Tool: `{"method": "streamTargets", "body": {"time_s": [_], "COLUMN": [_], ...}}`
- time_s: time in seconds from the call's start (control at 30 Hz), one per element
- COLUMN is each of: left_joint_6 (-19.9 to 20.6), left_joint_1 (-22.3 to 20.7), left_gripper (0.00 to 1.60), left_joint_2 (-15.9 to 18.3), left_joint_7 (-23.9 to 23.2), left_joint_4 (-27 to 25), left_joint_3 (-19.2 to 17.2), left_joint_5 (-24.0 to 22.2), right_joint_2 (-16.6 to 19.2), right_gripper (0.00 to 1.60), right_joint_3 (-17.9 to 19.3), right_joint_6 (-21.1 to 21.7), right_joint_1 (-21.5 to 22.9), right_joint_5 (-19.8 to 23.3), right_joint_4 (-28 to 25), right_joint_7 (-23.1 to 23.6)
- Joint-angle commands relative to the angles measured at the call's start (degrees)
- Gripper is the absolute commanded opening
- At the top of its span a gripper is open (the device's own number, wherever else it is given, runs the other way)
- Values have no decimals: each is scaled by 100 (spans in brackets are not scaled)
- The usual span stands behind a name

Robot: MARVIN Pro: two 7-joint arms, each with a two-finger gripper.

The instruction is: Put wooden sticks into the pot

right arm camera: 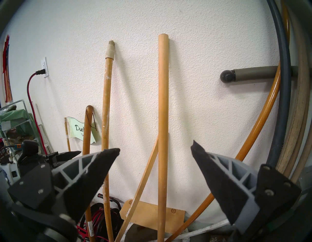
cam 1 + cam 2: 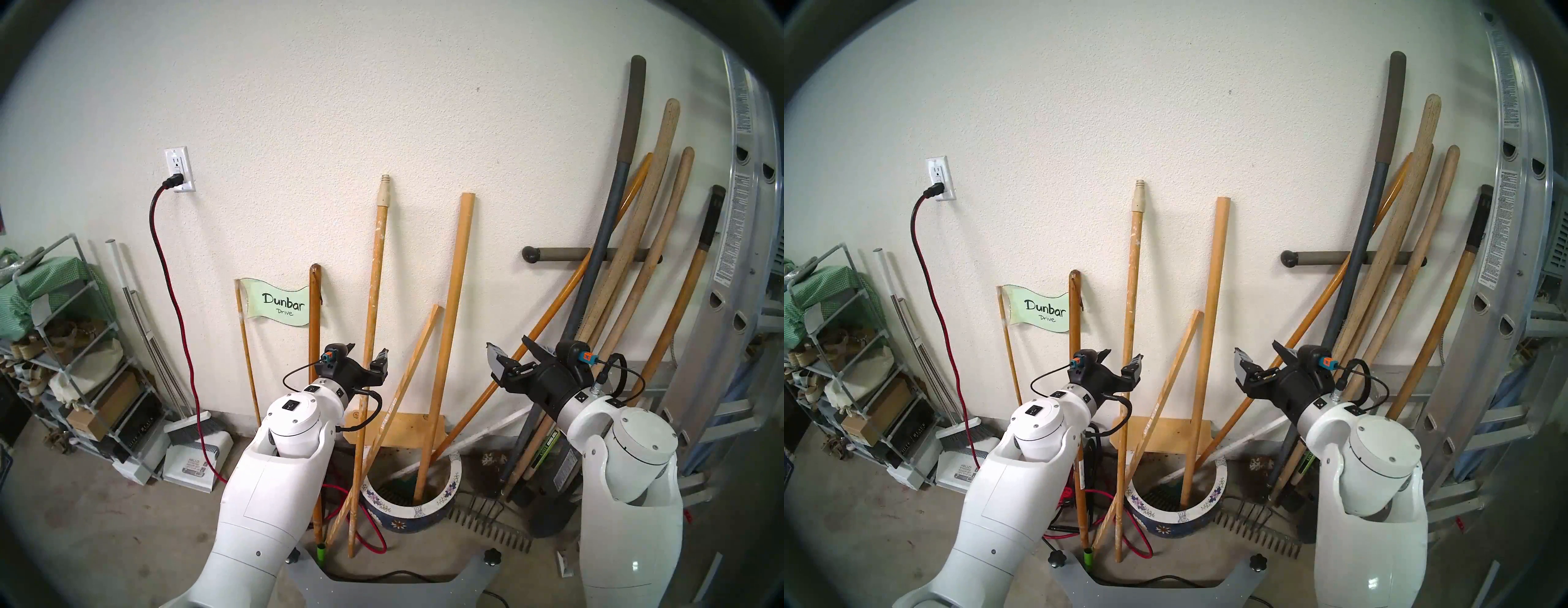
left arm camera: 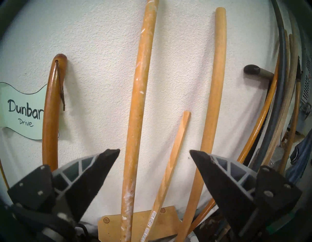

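— Sticks first: where are they sitting against the left gripper [image 2: 368,356]?
— Its jaws are gaping wide, empty, with the speckled pole [image 3: 135,108] standing between them; the slat [image 3: 170,162] and dowel [image 3: 209,108] are leaning just right. The dowel's foot is resting inside the pot [image 2: 424,507].
— And the right gripper [image 1: 155,152]?
— Spread wide too, holding nothing. Only head views are showing the pot; the sign [image 3: 20,111] is reading "Dunbar Drive".
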Motion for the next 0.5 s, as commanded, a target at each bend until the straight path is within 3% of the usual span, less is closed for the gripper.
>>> {"method": "streamTargets", "body": {"time_s": [0.0, 0.47], "left_joint_6": [-12, -185], "left_joint_1": [-474, -1221], "left_gripper": [160, 160], "left_joint_2": [-33, -5], "left_joint_7": [-47, -237], "left_joint_4": [356, 1488], "left_joint_3": [17, -3], "left_joint_5": [13, 31], "right_joint_2": [14, 14], "right_gripper": [160, 160], "right_joint_3": [1, 1], "right_joint_6": [12, 12], "right_joint_1": [1, 1], "right_joint_5": [-7, -7], "right_joint_4": [-5, -5], "right_joint_7": [4, 4]}}
